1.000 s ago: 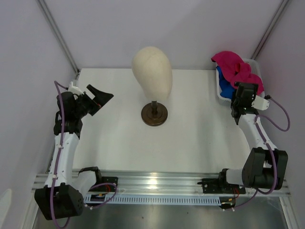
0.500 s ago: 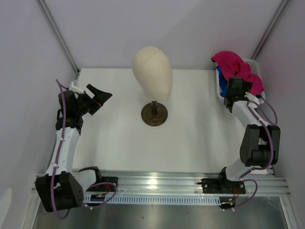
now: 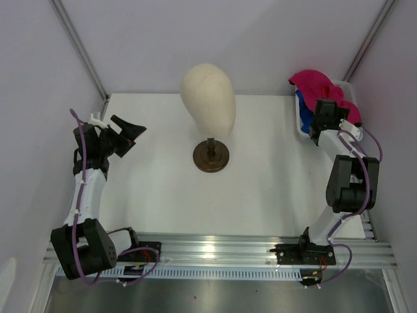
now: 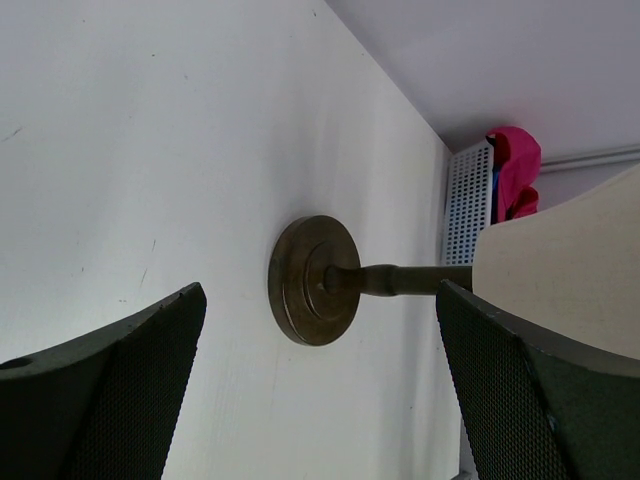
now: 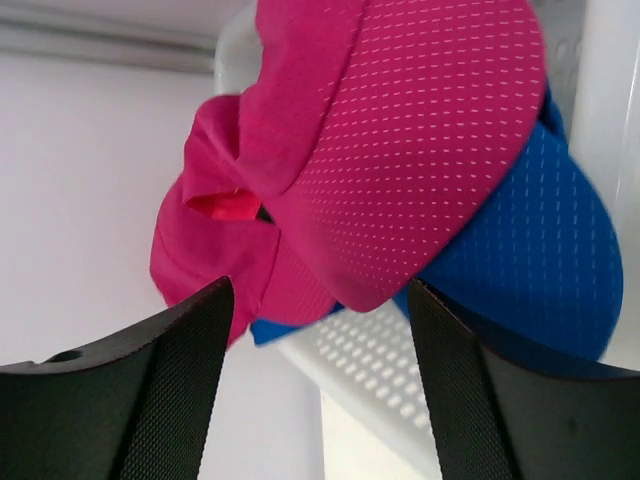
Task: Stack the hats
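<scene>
The magenta-pink hat [image 3: 314, 85] lies on top of the royal blue hat [image 3: 303, 115] in the white mesh basket [image 3: 301, 133] at the back right. In the right wrist view the pink hat [image 5: 400, 150] covers most of the blue hat [image 5: 530, 270], and both overhang the basket rim [image 5: 400, 380]. My right gripper [image 3: 324, 116] is open and empty right at the basket; its jaws [image 5: 315, 300] stand just below the pink hat's edge. My left gripper [image 3: 128, 130] is open and empty at the far left above the table.
The cream mannequin head [image 3: 208, 98] on its dark round stand [image 3: 211, 156] stands mid-table. The left wrist view looks between the fingers [image 4: 120, 380] at the stand base [image 4: 310, 280], with the basket [image 4: 465, 200] beyond. Grey walls close in on both sides.
My right gripper has moved back and down to the basket, close to the hats. My left arm has drawn slightly left and back. The hats have not moved.
</scene>
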Tool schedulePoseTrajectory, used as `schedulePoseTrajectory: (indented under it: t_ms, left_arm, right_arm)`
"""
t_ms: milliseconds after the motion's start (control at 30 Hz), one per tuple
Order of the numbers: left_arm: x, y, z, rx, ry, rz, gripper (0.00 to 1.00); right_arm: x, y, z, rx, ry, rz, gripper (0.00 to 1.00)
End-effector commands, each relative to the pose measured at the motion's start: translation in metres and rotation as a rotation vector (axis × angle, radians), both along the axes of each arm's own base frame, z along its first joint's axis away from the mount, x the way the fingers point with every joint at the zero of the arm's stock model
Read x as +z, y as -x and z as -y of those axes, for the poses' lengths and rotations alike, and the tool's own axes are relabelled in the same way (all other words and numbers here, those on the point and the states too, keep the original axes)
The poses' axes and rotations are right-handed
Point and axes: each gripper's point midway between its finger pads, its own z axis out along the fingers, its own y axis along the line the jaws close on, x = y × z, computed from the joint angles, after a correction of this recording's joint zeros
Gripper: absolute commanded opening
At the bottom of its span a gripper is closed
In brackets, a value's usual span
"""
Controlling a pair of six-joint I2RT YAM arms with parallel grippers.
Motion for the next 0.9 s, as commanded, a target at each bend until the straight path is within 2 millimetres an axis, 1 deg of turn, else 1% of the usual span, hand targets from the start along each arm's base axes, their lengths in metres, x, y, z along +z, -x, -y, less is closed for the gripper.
schedulePoseTrajectory:
  t_ms: [0, 33, 67, 100, 133, 200, 233, 267, 333, 367, 400, 433, 467, 500, 533, 567, 600, 633, 700, 733, 767, 800, 833, 867]
  left_arm:
    - [0.02, -0.004, -0.004, -0.011, -0.032, 0.055, 0.99]
    - [0.024, -0.004, -0.006, -0.007, -0.047, 0.066, 0.99]
    - [0.026, -0.004, -0.006, -0.008, -0.054, 0.072, 0.99]
    - [0.034, -0.004, -0.007, -0.008, -0.062, 0.089, 0.99]
    - [0.038, -0.003, -0.006, -0.011, -0.073, 0.105, 0.99]
    - [0.045, -0.002, -0.007, -0.01, -0.087, 0.124, 0.99]
    - [0.049, -0.001, -0.007, -0.009, -0.094, 0.138, 1.0]
    - [0.049, -0.001, -0.007, -0.007, -0.097, 0.14, 0.99]
    - [0.051, 0.001, -0.007, -0.009, -0.102, 0.146, 1.0]
    - [0.052, 0.001, -0.007, -0.008, -0.105, 0.148, 1.0]
    - [0.051, 0.003, -0.006, -0.009, -0.104, 0.142, 1.0]
    - [0.052, 0.003, -0.006, -0.008, -0.108, 0.143, 1.0]
    - [0.052, 0.005, -0.006, -0.006, -0.111, 0.146, 1.0]
    - [0.052, 0.006, -0.006, -0.005, -0.113, 0.146, 1.0]
    - [0.052, 0.007, -0.006, -0.001, -0.112, 0.146, 0.99]
    - [0.054, 0.008, -0.006, -0.001, -0.115, 0.156, 0.99]
    - [0.057, 0.009, -0.005, -0.001, -0.114, 0.165, 1.0]
    - [0.055, 0.011, -0.004, -0.005, -0.108, 0.163, 0.99]
    - [0.059, 0.014, -0.001, -0.018, -0.107, 0.176, 0.99]
    - [0.062, 0.016, 0.002, -0.035, -0.108, 0.186, 1.0]
    - [0.063, 0.018, 0.003, -0.044, -0.109, 0.183, 1.0]
    - [0.069, 0.02, 0.005, -0.053, -0.116, 0.196, 0.99]
    - [0.069, 0.022, 0.007, -0.074, -0.128, 0.199, 1.0]
    - [0.069, 0.025, 0.009, -0.084, -0.129, 0.189, 1.0]
  right_arm:
    - [-0.005, 0.0, 0.024, -0.083, 0.01, 0.002, 0.7]
    - [-0.008, 0.002, 0.027, -0.094, 0.01, -0.001, 0.68]
    - [-0.009, 0.001, 0.031, -0.105, 0.012, 0.009, 0.63]
    - [-0.012, 0.001, 0.032, -0.095, 0.01, 0.003, 0.62]
    - [-0.011, -0.003, 0.035, -0.087, 0.004, 0.027, 0.62]
    - [-0.008, -0.009, 0.041, -0.073, -0.003, 0.054, 0.55]
    - [-0.004, -0.012, 0.042, -0.068, 0.004, 0.074, 0.54]
    - [-0.001, -0.014, 0.046, -0.067, 0.014, 0.079, 0.5]
    - [0.001, -0.017, 0.05, -0.052, 0.045, 0.063, 0.48]
    - [0.009, -0.021, 0.052, -0.045, 0.049, 0.069, 0.43]
    - [0.009, -0.022, 0.057, -0.044, 0.053, 0.062, 0.33]
    - [0.013, -0.024, 0.059, -0.023, 0.079, 0.047, 0.12]
    - [0.018, -0.027, 0.059, 0.002, 0.084, 0.048, 0.01]
    - [0.023, -0.027, 0.063, 0.012, 0.094, 0.044, 0.0]
    - [0.024, -0.025, 0.063, 0.043, 0.112, 0.016, 0.0]
    - [0.031, -0.029, 0.058, 0.097, 0.106, 0.02, 0.0]
    - [0.035, -0.028, 0.055, 0.126, 0.114, 0.01, 0.0]
    - [0.045, -0.023, 0.052, 0.161, 0.142, -0.017, 0.0]
    - [0.061, -0.019, 0.042, 0.233, 0.165, -0.021, 0.0]
    - [0.08, -0.013, 0.038, 0.257, 0.191, -0.007, 0.0]
    - [0.091, -0.01, 0.034, 0.298, 0.229, -0.012, 0.0]
    - [0.103, -0.006, 0.032, 0.32, 0.247, -0.005, 0.0]
    - [0.111, 0.001, 0.035, 0.33, 0.255, -0.008, 0.0]
    - [0.134, 0.007, 0.029, 0.379, 0.294, 0.024, 0.0]
